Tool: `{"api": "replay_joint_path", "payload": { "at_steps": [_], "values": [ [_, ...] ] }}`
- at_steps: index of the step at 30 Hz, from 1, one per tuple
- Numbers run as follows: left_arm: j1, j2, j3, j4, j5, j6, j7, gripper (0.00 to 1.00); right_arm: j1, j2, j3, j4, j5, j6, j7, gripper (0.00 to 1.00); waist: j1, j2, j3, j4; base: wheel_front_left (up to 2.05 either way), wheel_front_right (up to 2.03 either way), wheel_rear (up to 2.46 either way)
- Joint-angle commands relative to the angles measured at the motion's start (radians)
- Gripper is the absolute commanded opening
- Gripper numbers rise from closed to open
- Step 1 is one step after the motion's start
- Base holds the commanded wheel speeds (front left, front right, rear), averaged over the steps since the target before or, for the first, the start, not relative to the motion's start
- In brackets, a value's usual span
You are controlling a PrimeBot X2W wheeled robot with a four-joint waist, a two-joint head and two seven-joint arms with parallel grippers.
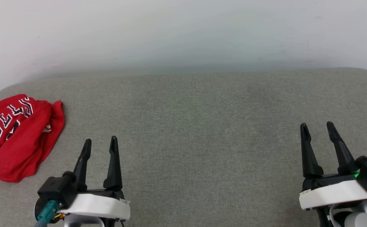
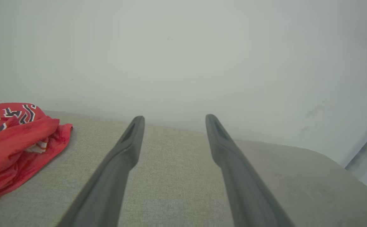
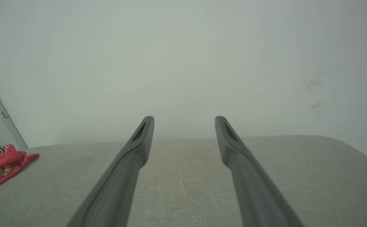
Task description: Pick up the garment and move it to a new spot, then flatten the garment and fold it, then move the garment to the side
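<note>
Left hand (image 1: 101, 139) and right hand (image 1: 316, 124) stand wide open, empty, over the grey fabric surface (image 1: 186, 126); the crumpled red Bulls jersey (image 1: 19, 135) lies left of both.

One readable word: "BULLS", on a red jersey shirt (image 1: 25, 151).
In the head view, the word runs in black-and-white block letters across the crumpled chest, slanting upward to the right. In both wrist views, the same letters show only as folded fragments on the shirt's top, too broken to read.
</note>
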Motion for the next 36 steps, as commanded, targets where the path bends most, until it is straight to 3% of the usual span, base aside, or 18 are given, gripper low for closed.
{"api": "replay_joint_path", "payload": {
  "at_steps": [1,10,16,20,31,36],
  "values": [
    [0.003,0.018,-0.016,0.001,0.035,0.014,-0.01,1.0,0.005,0.0,0.002,-0.021,-0.037,0.0,-0.011,1.0,0.0,0.0,0.002,-0.001,0.0,0.0,0.0],
    [0.005,0.074,-0.117,0.04,0.127,0.08,-0.032,1.0,0.014,0.0,0.005,-0.034,-0.138,0.0,-0.031,1.0,0.0,0.0,0.003,-0.007,0.0,0.0,0.0],
    [0.005,0.078,-0.147,0.039,0.133,0.084,-0.044,1.0,0.026,0.0,0.011,-0.031,-0.179,0.0,-0.044,1.0,0.0,0.0,0.007,-0.011,0.0,0.0,0.0],
    [0.011,0.051,-0.112,0.021,0.108,0.058,-0.05,1.0,0.027,0.0,0.018,-0.024,-0.186,0.0,-0.05,1.0,0.0,0.0,0.011,-0.011,0.0,0.0,0.0],
    [0.058,-0.043,0.046,0.057,0.135,-0.123,-0.072,1.0,0.046,0.0,-0.006,0.039,-0.089,0.0,-0.072,1.0,0.0,0.0,0.019,-0.012,0.0,0.0,0.0],
    [0.069,-0.058,0.07,0.09,0.178,-0.168,-0.082,1.0,0.051,0.0,0.002,0.06,-0.108,0.0,-0.081,1.0,0.0,0.0,0.019,-0.013,0.0,0.0,0.0]
  ]
}}
